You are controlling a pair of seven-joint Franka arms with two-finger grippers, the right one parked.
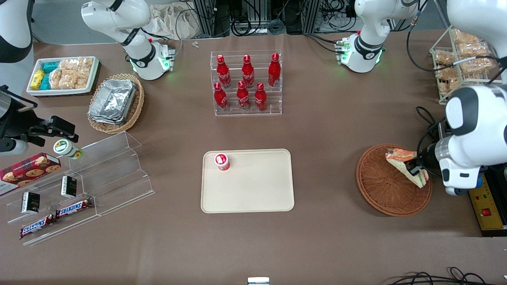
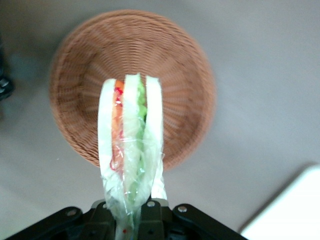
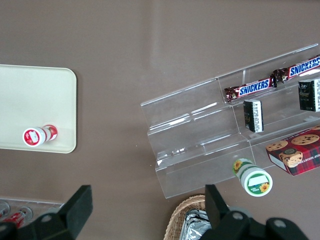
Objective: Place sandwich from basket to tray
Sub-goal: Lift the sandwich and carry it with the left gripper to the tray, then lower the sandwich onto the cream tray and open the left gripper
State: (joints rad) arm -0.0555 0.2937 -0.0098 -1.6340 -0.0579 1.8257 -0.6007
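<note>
The sandwich (image 1: 404, 163), a plastic-wrapped white-bread wedge with orange, red and green filling, is held in my left gripper (image 1: 415, 169), which is shut on its narrow end. It hangs above the reddish-brown wicker basket (image 1: 380, 186), over the part of the rim toward the working arm's end. In the left wrist view the sandwich (image 2: 131, 145) sticks out from the gripper (image 2: 131, 220) with the empty basket (image 2: 180, 65) below it. The cream-beige tray (image 1: 253, 190) lies at the table's middle, and a corner of it shows in the wrist view (image 2: 290, 210).
A small red-and-white cup (image 1: 222, 161) stands on the tray's corner farther from the front camera. A clear rack of red bottles (image 1: 246, 83) stands farther back. Clear tiered shelves (image 1: 103, 174) with snacks and a tan basket of foil trays (image 1: 115, 103) lie toward the parked arm's end.
</note>
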